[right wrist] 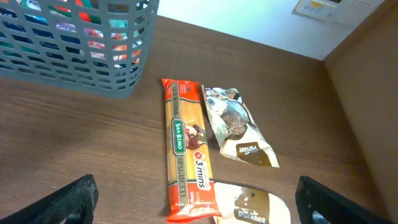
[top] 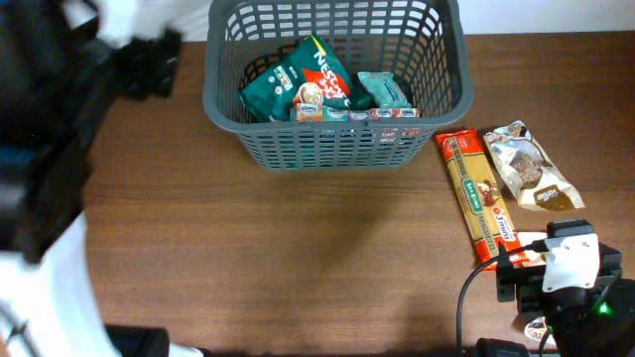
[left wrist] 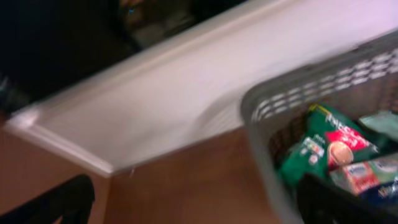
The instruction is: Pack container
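While the left tool (left wrist: pixel 196 208) and right tool (right wrist: pixel 199 208) both gape empty, an off-centre grab on the spaghetti pack (right wrist: pixel 185 149) could tip it against the container (right wrist: pixel 68 78) rim

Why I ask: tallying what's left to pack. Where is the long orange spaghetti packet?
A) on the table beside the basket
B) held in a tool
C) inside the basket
A: the spaghetti packet lies flat on the table, outside the basket.
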`<action>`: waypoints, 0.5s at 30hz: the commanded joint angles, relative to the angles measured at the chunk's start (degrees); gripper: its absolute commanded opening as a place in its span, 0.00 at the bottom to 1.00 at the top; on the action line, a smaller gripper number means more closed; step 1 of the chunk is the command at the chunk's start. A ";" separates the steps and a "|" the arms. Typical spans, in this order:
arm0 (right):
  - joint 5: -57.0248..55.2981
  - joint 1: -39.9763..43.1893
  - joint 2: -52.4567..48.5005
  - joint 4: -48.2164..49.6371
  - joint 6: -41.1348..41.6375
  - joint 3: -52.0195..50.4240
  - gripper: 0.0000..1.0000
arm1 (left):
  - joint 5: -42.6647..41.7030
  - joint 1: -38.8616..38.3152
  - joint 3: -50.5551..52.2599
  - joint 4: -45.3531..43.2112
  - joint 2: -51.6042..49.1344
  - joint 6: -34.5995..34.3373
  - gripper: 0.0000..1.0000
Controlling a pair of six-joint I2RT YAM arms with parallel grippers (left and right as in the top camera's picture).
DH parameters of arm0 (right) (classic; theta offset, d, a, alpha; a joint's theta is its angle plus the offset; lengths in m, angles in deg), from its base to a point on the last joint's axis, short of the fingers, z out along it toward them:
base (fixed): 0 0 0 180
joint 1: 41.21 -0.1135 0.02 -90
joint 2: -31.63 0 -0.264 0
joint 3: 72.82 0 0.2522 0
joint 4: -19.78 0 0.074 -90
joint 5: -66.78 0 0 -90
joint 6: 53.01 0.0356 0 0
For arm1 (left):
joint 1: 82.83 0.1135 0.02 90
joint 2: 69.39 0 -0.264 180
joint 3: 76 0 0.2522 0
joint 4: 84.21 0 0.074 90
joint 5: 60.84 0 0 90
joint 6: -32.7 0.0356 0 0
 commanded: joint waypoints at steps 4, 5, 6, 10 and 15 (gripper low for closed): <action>0.74 -0.35 0.22 0.13 0.70 0.00 0.99 | 4.22 4.96 0.28 8.09 6.03 -8.90 0.99; 0.74 -0.35 0.22 0.13 0.70 0.00 0.99 | 6.23 5.25 0.28 9.60 6.99 -9.68 0.99; 0.74 -0.35 0.22 0.13 0.70 0.00 0.99 | 8.20 5.33 0.28 11.08 7.91 -10.34 0.99; 0.76 -0.35 0.22 0.15 0.70 0.00 0.99 | 12.39 5.33 0.31 16.28 12.04 -11.93 0.99; 0.11 -0.35 0.22 1.31 0.68 0.00 0.99 | 12.37 5.33 0.87 19.26 17.64 -13.68 0.99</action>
